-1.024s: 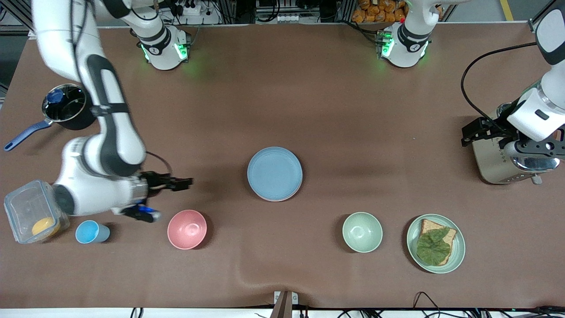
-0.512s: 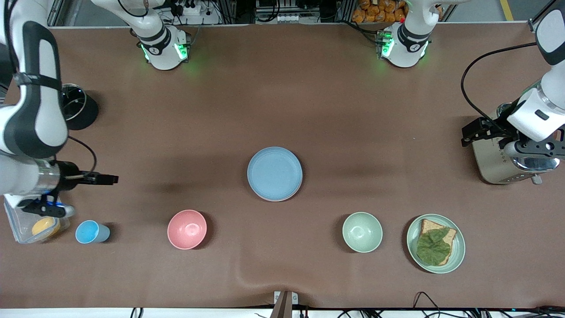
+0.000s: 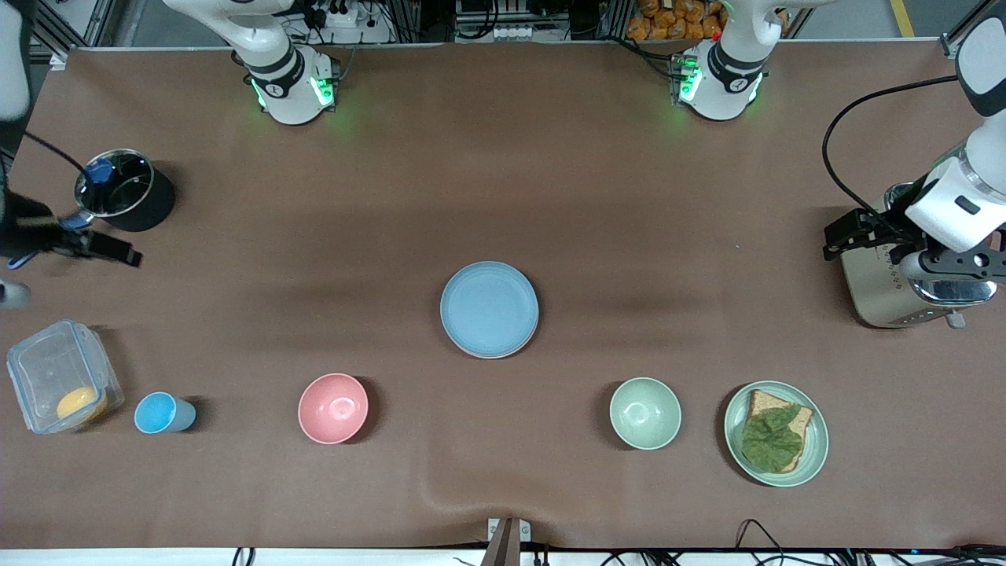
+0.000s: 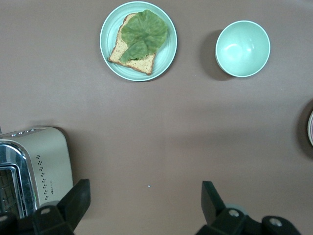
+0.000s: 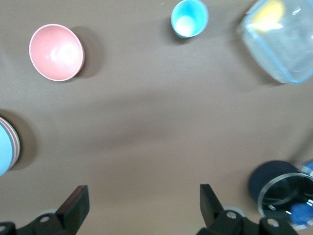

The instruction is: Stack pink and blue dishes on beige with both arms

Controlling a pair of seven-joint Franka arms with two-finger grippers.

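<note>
The blue plate [image 3: 489,308] topped the stack mid-table; the right gripper [image 5: 142,208] and left gripper [image 4: 144,203] hung spread and empty.

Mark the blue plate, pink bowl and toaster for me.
blue plate [image 3: 489,308], front view, centre of its top face
pink bowl [image 3: 333,408], front view, inside of bowl
toaster [image 3: 868,291], front view, its side wall

I'm seeing the blue plate [image 3: 489,308] covering whatever is lying beneath it, with only a thin pinkish rim peeking out at its lower edge, so I'm unable to tell what is stacked there. The right gripper [image 3: 110,250] is showing blurred at the frame's edge near the dark pot [image 3: 124,191], most of its arm being cut off. In the right wrist view, the blue plate is being clipped by the border.
</note>
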